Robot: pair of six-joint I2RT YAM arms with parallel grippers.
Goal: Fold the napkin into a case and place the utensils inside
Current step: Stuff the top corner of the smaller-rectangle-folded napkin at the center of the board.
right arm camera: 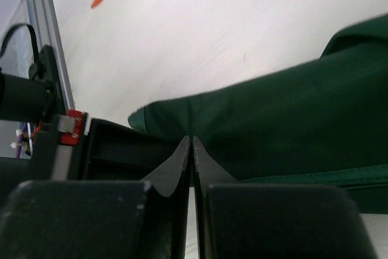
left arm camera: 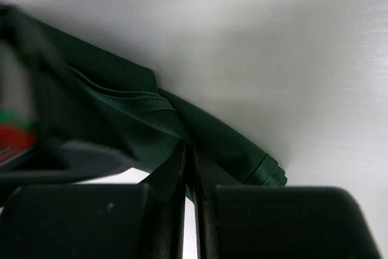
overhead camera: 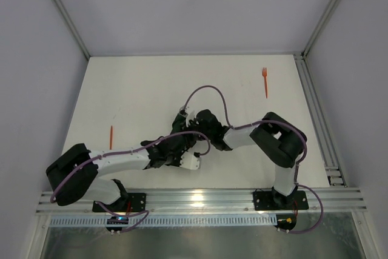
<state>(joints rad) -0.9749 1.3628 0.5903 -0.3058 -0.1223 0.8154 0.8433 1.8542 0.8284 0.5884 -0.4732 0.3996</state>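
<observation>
Clamps the left gripper (left arm camera: 189, 150) jaws together on a bunched fold of the dark green napkin (left arm camera: 121, 110), low over the white counter (left arm camera: 273, 59). Holds the right gripper (right arm camera: 191, 144) jaws pressed together too, tips against the cloth's rounded edge; cannot tell whether any cloth is pinched there. Has the napkin crumpled between both wrists, near the counter's middle. Farther out, shows one orange utensil (overhead camera: 111, 137) by the left side and the orange fork (overhead camera: 265, 81) well apart, toward the far right corner.
</observation>
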